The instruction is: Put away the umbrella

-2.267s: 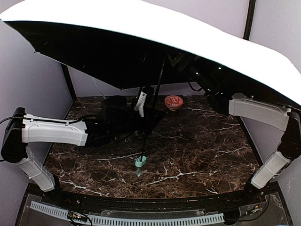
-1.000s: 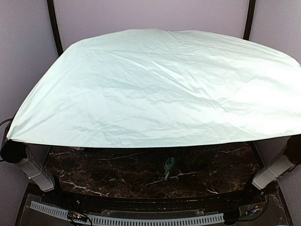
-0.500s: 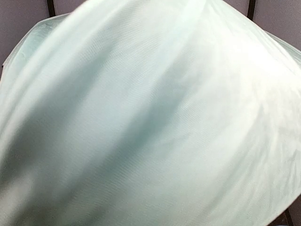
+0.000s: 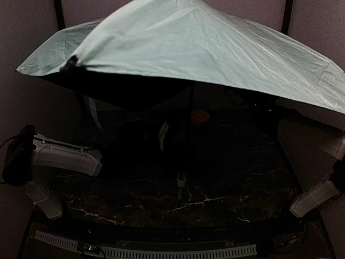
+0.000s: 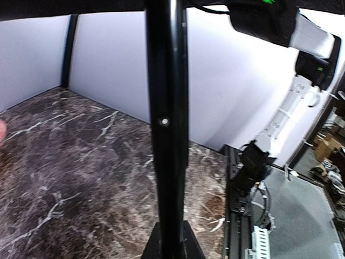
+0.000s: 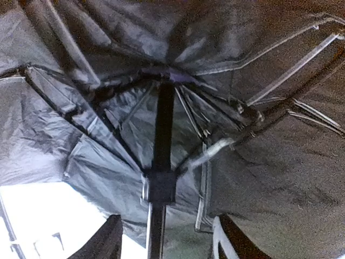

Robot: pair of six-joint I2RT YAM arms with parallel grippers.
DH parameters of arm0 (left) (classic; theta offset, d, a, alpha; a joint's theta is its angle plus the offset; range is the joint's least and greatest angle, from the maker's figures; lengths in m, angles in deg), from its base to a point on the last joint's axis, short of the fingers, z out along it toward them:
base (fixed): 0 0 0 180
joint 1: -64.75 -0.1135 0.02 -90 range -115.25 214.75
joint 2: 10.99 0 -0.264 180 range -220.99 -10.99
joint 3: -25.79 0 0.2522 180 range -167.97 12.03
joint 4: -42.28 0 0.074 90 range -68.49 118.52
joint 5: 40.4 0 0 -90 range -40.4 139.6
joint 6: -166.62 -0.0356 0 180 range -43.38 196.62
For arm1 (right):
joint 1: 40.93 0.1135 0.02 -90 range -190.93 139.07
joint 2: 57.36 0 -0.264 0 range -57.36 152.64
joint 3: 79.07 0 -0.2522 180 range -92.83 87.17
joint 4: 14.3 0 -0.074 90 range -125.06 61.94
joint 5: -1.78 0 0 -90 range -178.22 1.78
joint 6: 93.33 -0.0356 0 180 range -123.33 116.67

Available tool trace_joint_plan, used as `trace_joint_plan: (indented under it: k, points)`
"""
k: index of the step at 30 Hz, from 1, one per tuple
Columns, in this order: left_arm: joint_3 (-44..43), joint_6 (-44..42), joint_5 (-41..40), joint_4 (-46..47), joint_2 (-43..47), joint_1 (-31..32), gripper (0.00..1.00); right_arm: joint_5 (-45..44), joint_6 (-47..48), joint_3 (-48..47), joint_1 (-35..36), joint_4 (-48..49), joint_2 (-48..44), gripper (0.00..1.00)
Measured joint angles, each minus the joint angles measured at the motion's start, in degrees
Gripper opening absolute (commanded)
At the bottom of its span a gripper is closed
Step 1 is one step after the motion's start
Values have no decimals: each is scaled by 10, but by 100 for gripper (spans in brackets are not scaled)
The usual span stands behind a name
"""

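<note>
Reaching in from the left edge of the overhead view, the left arm (image 4: 59, 155) stretches its white casing over the dark marble table (image 4: 232, 186), its far end lost in shadow. The left gripper (image 5: 170, 244) is clenched on the umbrella's thin black shaft (image 5: 167, 108). In its wrist view only a dark wedge shows at the bottom edge, closed around the rod, which runs straight up the middle of the frame. The umbrella (image 4: 205, 48) stands open above the table. Its pale mint canopy (image 4: 135, 43) rises to a peak at top centre and slopes down on both sides, covering most of the workspace and darkening everything beneath. The small mint handle (image 4: 181, 179) hangs low over the front centre of the table; whether it touches the marble cannot be told. Just right of centre, far back under the canopy, sits a small reddish round object (image 4: 200, 116), too dim to name. From below, the right wrist view shows the black lining (image 6: 291, 178), the metal ribs (image 6: 280, 81) fanning out from the hub, and the runner (image 6: 160, 186) on the shaft. The right gripper (image 6: 167, 221) is released, its two fingers (image 6: 105, 240) standing apart on either side of the shaft and touching neither it nor the fabric. The right arm (image 4: 318, 197) rises from the table's near right corner and disappears under the canopy's edge.
</note>
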Motion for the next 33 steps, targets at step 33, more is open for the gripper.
trace_joint_plan:
  k: [33]
  points:
    - [-6,-24,-129,-53,-14,7,0,-349,281,-29,115,-4,58,41]
